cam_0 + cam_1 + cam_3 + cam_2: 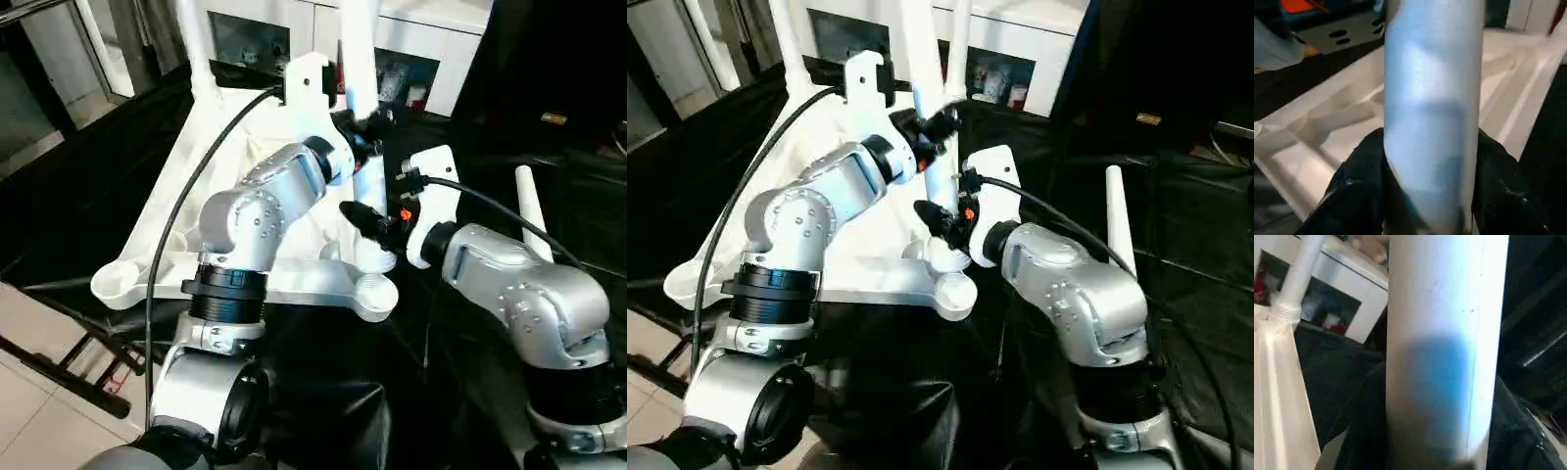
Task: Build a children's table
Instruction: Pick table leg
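Right wrist view: leg (1432,112) clamped between right gripper (1427,196) jaws; left gripper (1425,450) grips it higher. Tabletop (284,284) inverted; two legs seated, one leg (529,211) loose.

Looks like a lab or demo room, not a home. Black cloth (88,196) draped over the surface, folding-stand legs (59,367) poking out underneath on pale floor tiles (39,431). White cabinet (411,39) at the back with open cubbies holding small colourful stuff. Cables (1205,372) trailing over the cloth.
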Controlling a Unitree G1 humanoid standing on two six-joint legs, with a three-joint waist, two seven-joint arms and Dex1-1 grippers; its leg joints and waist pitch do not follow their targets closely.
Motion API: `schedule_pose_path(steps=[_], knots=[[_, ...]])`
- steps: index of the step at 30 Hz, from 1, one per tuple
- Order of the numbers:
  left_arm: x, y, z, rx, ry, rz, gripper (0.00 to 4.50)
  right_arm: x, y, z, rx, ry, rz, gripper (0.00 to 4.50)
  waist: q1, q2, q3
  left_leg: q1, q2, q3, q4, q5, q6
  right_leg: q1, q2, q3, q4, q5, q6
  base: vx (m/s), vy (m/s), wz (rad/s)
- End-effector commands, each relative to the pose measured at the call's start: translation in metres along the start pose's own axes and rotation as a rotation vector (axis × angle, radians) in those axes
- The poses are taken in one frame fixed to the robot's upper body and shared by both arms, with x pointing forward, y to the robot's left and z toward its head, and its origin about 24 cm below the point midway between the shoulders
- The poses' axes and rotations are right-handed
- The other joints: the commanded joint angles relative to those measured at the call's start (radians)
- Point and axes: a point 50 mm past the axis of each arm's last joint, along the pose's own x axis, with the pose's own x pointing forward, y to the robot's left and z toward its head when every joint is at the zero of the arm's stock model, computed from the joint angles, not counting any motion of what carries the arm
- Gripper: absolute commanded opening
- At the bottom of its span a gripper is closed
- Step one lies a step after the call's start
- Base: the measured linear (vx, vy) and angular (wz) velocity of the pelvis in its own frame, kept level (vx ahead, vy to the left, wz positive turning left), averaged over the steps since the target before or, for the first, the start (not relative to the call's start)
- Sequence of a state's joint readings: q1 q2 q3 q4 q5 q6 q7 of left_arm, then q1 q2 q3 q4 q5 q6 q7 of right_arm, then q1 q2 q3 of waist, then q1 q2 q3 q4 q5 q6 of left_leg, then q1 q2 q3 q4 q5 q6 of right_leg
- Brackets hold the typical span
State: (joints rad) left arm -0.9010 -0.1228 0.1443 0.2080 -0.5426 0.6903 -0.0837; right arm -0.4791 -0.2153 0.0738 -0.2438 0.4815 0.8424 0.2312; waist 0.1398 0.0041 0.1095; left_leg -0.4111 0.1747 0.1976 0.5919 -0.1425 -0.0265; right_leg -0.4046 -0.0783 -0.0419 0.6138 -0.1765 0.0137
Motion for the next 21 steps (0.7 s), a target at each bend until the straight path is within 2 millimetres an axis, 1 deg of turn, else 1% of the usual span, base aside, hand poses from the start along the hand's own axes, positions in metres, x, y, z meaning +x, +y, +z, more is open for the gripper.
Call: schedule_pose_path(steps=[1, 2, 3, 4, 5, 6, 7, 9, 10, 11, 12, 13, 14, 15, 16, 17, 18, 19, 20, 21], knots=[[-0.002, 0.002, 0.004, -0.002, -0.033, 0.017, 1.84, -0.001, 0.001, 0.008, 0.037, -0.073, 0.027, 2.43, -0.006, -0.005, -0.098, 0.033, 0.043, -0.031, -0.064, -0.206, -0.038, 0.042, -0.062, 0.035, -0.069, -0.154, -0.151, 0.0, 0.0, 0.0], [-0.003, 0.002, 0.003, -0.002, -0.029, 0.01, 1.84, -0.001, 0.001, 0.007, 0.041, -0.069, 0.035, 2.57, -0.006, -0.004, -0.098, 0.034, 0.043, -0.031, -0.063, -0.203, -0.036, 0.042, -0.061, 0.035, -0.069, -0.148, -0.151, 0.0, 0.0, 0.0], [-0.003, 0.002, 0.002, -0.005, -0.026, 0.003, 1.84, -0.001, 0.001, 0.005, 0.051, -0.061, 0.039, 2.57, -0.007, -0.005, -0.095, 0.033, 0.043, -0.03, -0.064, -0.202, -0.033, 0.041, -0.06, 0.036, -0.069, -0.143, -0.152, 0.0, 0.0, 0.0], [-0.004, 0.002, 0.002, -0.008, -0.027, -0.006, 1.84, -0.001, 0.001, 0.003, 0.068, -0.057, 0.04, 2.7, -0.006, -0.002, -0.094, 0.033, 0.043, -0.031, -0.064, -0.213, -0.029, 0.04, -0.062, 0.036, -0.07, -0.151, -0.154, 0.0, 0.0, 0.0], [-0.004, 0.002, 0.002, -0.008, -0.027, -0.006, 1.84, -0.001, 0.001, 0.003, 0.068, -0.057, 0.04, 2.7, -0.007, -0.002, -0.094, 0.034, 0.044, -0.031, -0.064, -0.215, -0.029, 0.04, -0.062, 0.035, -0.07, -0.154, -0.156, 0.0, 0.0, 0.0], [-0.005, 0.002, 0.002, -0.006, -0.028, -0.007, 1.84, -0.001, 0.002, 0.002, 0.081, -0.056, 0.044, 2.85, -0.006, -0.001, -0.094, 0.034, 0.043, -0.031, -0.064, -0.214, -0.031, 0.04, -0.061, 0.035, -0.07, -0.154, -0.156, 0.0, 0.0, 0.0], [-0.006, 0.002, 0.003, -0.007, -0.03, -0.019, 1.84, -0.001, 0.002, 0.002, 0.083, -0.055, 0.053, 2.98, -0.007, 0.002, -0.092, 0.033, 0.044, -0.032, -0.066, -0.222, -0.033, 0.039, -0.06, 0.035, -0.071, -0.161, -0.154, 0.0, 0.0, 0.0], [-0.008, 0.003, 0.006, 0.007, -0.03, -0.043, 1.84, -0.002, -0.001, 0.002, 0.084, -0.051, 0.058, 3.06, -0.007, -0.002, -0.09, 0.035, 0.044, -0.032, -0.068, -0.231, -0.037, 0.038, -0.06, 0.036, -0.073, -0.174, -0.147, 0.0, 0.0, 0.0], [-0.009, 0.002, 0.007, 0.018, -0.024, -0.085, 1.84, -0.004, -0.003, 0.003, 0.086, -0.044, 0.078, 3.22, -0.008, -0.003, -0.087, 0.036, 0.044, -0.032, -0.07, -0.243, -0.04, 0.036, -0.06, 0.036, -0.075, -0.188, -0.143, 0.0, 0.0, 0.0], [-0.01, 0.001, 0.008, 0.023, -0.021, -0.107, 1.84, -0.006, -0.005, 0.004, 0.089, -0.04, 0.09, 3.22, -0.006, -0.001, -0.088, 0.038, 0.044, -0.033, -0.07, -0.246, -0.041, 0.037, -0.061, 0.035, -0.074, -0.194, -0.141, 0.0, 0.0, 0.0], [-0.011, 0.001, 0.008, 0.023, -0.012, -0.136, 1.84, -0.008, -0.006, 0.003, 0.097, -0.025, 0.119, 3.22, -0.007, -0.001, -0.085, 0.038, 0.045, -0.032, -0.071, -0.249, -0.041, 0.036, -0.059, 0.036, -0.074, -0.192, -0.139, 0.0, 0.0, 0.0], [-0.014, 0.001, 0.005, 0.02, 0.007, -0.184, 1.84, -0.012, -0.007, 0.0, 0.107, -0.005, 0.164, 3.22, -0.008, -0.008, -0.086, 0.037, 0.045, -0.031, -0.071, -0.243, -0.04, 0.038, -0.06, 0.036, -0.073, -0.185, -0.14, 0.0, 0.0, 0.0], [-0.016, 0.0, 0.004, 0.019, 0.029, -0.224, 1.84, -0.016, -0.009, 0.0, 0.125, 0.014, 0.207, 3.22, -0.007, -0.008, -0.088, 0.038, 0.044, -0.031, -0.069, -0.237, -0.035, 0.04, -0.061, 0.035, -0.071, -0.181, -0.142, 0.0, 0.0, 0.0], [-0.016, 0.0, 0.004, 0.019, 0.029, -0.224, 1.84, -0.016, -0.009, 0.0, 0.125, 0.014, 0.207, 3.27, -0.005, -0.006, -0.086, 0.034, 0.045, -0.03, -0.069, -0.221, -0.028, 0.039, -0.063, 0.037, -0.071, -0.173, -0.148, 0.0, 0.0, 0.0], [-0.017, -0.001, 0.003, 0.019, 0.043, -0.247, 1.84, -0.019, -0.01, 0.0, 0.137, 0.025, 0.233, 3.29, -0.005, -0.008, -0.088, 0.034, 0.044, -0.029, -0.067, -0.214, -0.024, 0.04, -0.063, 0.036, -0.071, -0.171, -0.154, 0.0, 0.0, 0.0], [-0.019, -0.006, 0.003, 0.016, 0.068, -0.322, 1.84, -0.027, -0.013, 0.002, 0.153, 0.051, 0.286, 3.29, -0.007, -0.011, -0.085, 0.031, 0.044, -0.028, -0.067, -0.202, -0.019, 0.039, -0.064, 0.037, -0.072, -0.168, -0.161, 0.0, 0.0, 0.0], [-0.021, -0.011, 0.004, 0.003, 0.094, -0.401, 1.84, -0.034, -0.015, 0.005, 0.169, 0.071, 0.342, 3.29, -0.004, -0.002, -0.088, 0.035, 0.042, -0.03, -0.065, -0.199, -0.016, 0.041, -0.065, 0.036, -0.069, -0.171, -0.164, 0.0, 0.0, 0.0], [-0.022, -0.016, 0.006, -0.009, 0.106, -0.466, 1.84, -0.039, -0.017, 0.008, 0.175, 0.079, 0.381, 3.29, 0.003, 0.003, -0.09, 0.042, 0.046, -0.028, -0.061, -0.194, -0.013, 0.039, -0.064, 0.037, -0.068, -0.167, -0.173, 0.0, 0.0, 0.0], [-0.022, -0.016, 0.006, -0.009, 0.106, -0.466, 1.84, -0.039, -0.017, 0.008, 0.175, 0.079, 0.381, 3.29, 0.002, 0.0, -0.087, 0.036, 0.045, -0.027, -0.063, -0.19, -0.012, 0.04, -0.063, 0.037, -0.069, -0.159, -0.183, 0.0, 0.0, 0.0], [-0.021, -0.021, 0.009, -0.012, 0.105, -0.506, 1.84, -0.044, -0.019, 0.012, 0.183, 0.084, 0.407, 3.29, 0.005, 0.013, -0.094, 0.036, 0.046, -0.03, -0.061, -0.192, -0.017, 0.042, -0.064, 0.035, -0.065, -0.155, -0.19, 0.0, 0.0, 0.0]])
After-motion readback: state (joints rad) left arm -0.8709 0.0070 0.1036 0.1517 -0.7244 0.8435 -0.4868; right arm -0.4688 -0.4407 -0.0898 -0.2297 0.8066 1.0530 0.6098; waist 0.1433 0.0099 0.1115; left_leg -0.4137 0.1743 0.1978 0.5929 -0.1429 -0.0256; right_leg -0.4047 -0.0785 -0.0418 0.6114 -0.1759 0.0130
